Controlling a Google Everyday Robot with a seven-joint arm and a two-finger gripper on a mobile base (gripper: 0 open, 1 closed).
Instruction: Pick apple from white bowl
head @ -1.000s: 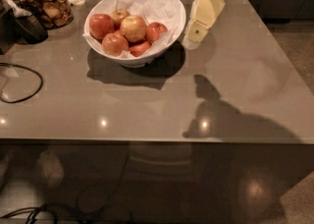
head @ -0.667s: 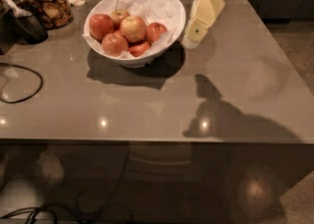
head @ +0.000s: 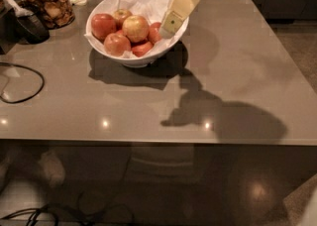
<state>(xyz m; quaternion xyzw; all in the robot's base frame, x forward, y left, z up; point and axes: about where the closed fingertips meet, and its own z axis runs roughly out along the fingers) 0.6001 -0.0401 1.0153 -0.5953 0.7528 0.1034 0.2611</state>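
In the camera view, a wide grey-brown table fills most of the frame, and the white bowl stands on it at upper centre-left, lined with crumpled white paper that shows along its far inner side. The apple, pale yellow-gold with a faint blush, sits on top of the pile near the bowl's middle, with redder apples touching it to the left, in front and to the right. The gripper slants down from the top edge of the frame, right of centre. Its pale yellow tip is over the bowl's right inner side, just beside the rightmost red apple and a little apart from the pale one. Whether it is open or closed cannot be told from this angle. In the upper left corner stands a glass jar of brown snacks. A black cable loops on the table at the left edge. The arm's dark shadow lies across the table at lower right.
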